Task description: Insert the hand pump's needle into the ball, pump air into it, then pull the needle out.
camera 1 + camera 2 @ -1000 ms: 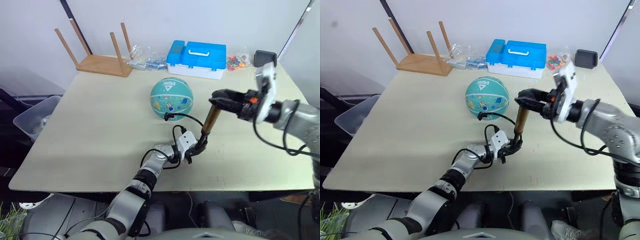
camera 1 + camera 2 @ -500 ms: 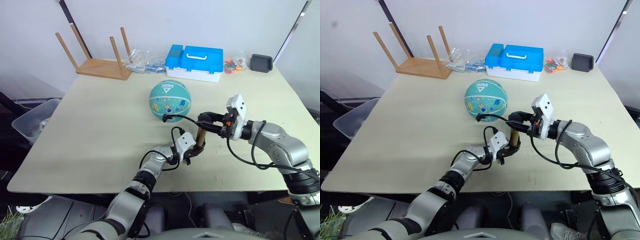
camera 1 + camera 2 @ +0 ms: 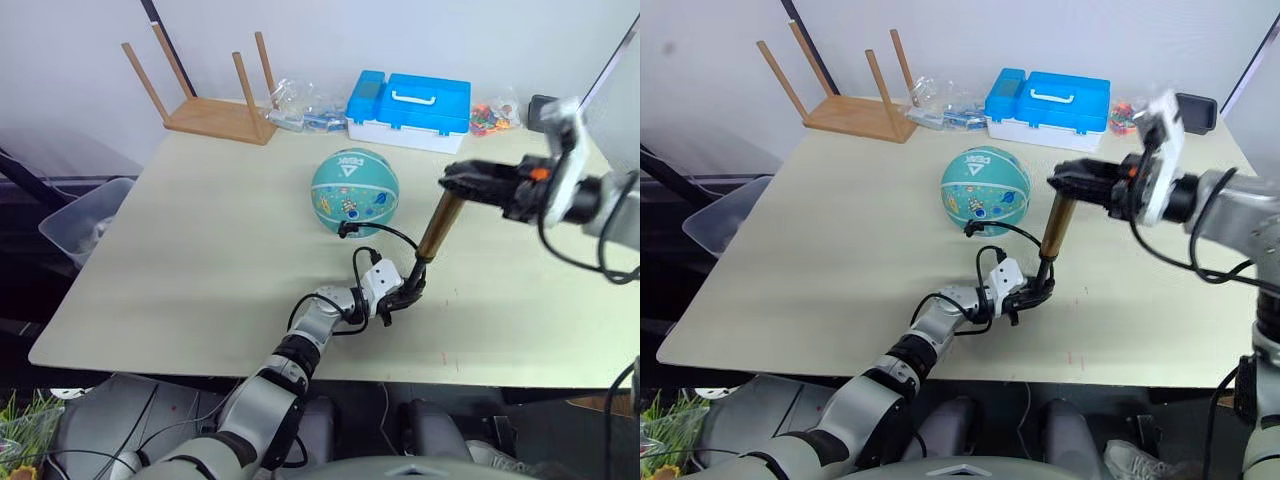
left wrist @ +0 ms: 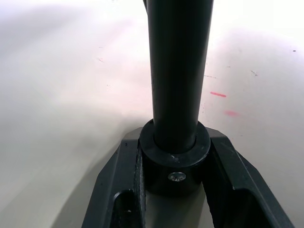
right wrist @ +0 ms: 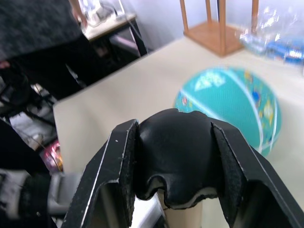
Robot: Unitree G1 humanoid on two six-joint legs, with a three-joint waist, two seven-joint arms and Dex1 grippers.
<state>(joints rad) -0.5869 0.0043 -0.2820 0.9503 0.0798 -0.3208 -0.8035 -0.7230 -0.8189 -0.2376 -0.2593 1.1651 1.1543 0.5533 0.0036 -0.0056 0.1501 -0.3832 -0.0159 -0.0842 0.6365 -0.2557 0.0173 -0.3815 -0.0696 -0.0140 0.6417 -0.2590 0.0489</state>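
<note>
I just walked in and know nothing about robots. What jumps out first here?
Mid-table, a teal ball with cartoon prints stands out, a thin black hose curling from it to a gold-bronze hand pump standing tilted nearby. The right hand clamps the pump's black top handle while the left hand grips its base on the table. A bright blue case sits at the far edge.

light: bright, even, diffuse from above | shadows: soft, under ball [image 3: 354, 192] and along the left arm on the surface [image 3: 200, 260] | glare: pale washout at 11 o'clock in left wrist view | blur: right wrist view smeared, ball soft; pump [image 4: 178, 71] near-black close up | edges: no visible warp
</note>
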